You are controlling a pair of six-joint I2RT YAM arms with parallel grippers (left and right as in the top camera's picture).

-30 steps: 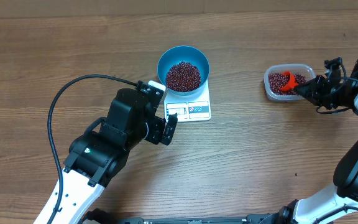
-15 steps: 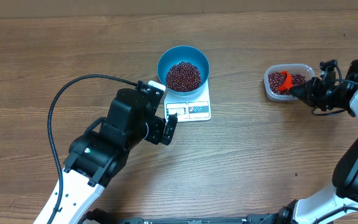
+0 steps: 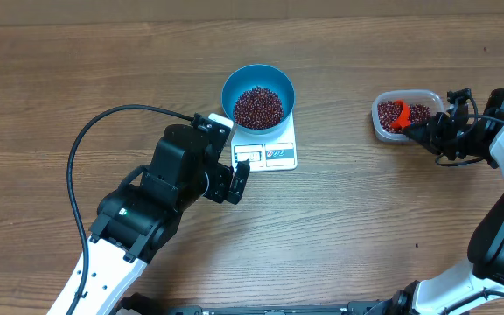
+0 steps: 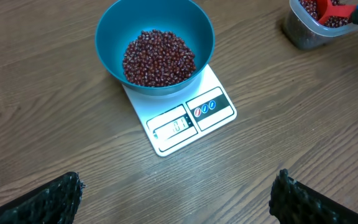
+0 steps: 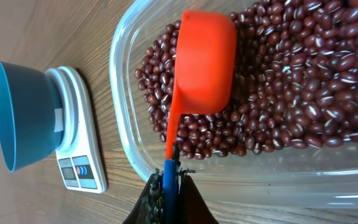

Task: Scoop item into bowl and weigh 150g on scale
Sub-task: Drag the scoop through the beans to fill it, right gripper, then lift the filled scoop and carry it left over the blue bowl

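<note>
At the tub (image 5: 122,99) rim, right tool (image 5: 169,173) clamps the orange scoop (image 5: 205,62); left tool (image 4: 176,196) gapes near the scale (image 4: 185,118).

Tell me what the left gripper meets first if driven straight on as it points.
Likely the scale, front edge first, with the blue bowl behind on it. The left gripper tilts downward, so it may reach the table first; depth is unclear.

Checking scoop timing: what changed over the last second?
The right gripper, shut on the orange scoop by its handle, nudged it slightly leftward in the overhead view inside the clear tub; the scoop now looks narrower, perhaps rolled. Nothing taken or released. The left gripper, open, and the blue bowl, beans and scale stayed put.
</note>
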